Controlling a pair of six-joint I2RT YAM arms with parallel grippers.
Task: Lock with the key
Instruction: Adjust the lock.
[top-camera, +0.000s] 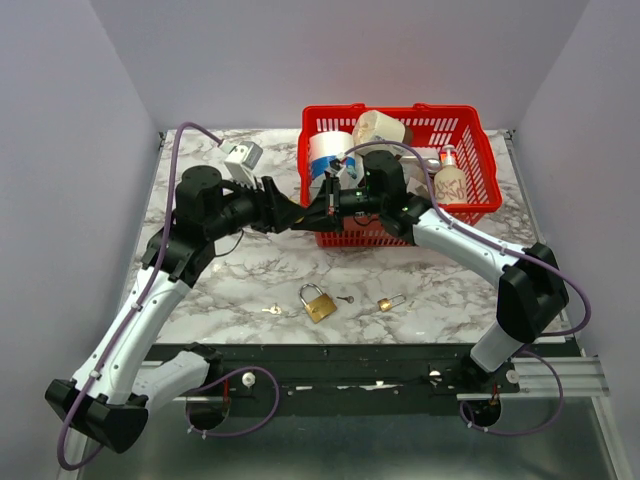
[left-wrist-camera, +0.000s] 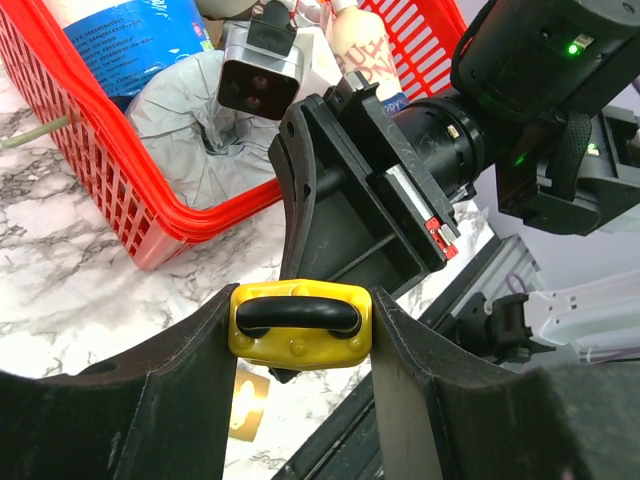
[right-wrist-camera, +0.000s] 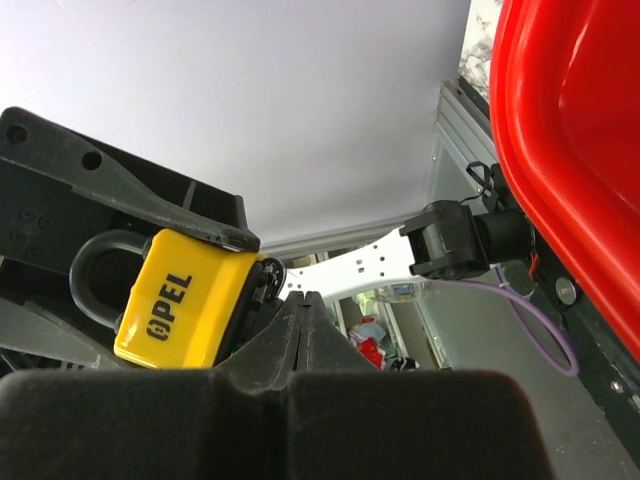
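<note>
L end effector (left-wrist-camera: 300, 328) squeezes the yellow lock (left-wrist-camera: 300, 346) from both sides, up in the air over the table (top-camera: 250, 270), so its bottom faces the R arm. R end effector (right-wrist-camera: 305, 300) is pinched tight right by the lock, prob. on a key, but too small to tell.

Cut off by frame edges in both wrist views: red basket (left-wrist-camera: 110, 170). Just in front of basket, seen from above, crowded out by both wrists: yellow padlock (right-wrist-camera: 180, 310). Sides masked by fingers (left-wrist-camera: 190, 400) of left gripper (left-wrist-camera: 302, 300); keyhole concealed. Contents of pressed-together right gripper (right-wrist-camera: 305, 300) tips: not discernible. Further forward of basket, too small to read: key (top-camera: 344, 298), second key (top-camera: 272, 309).
</note>
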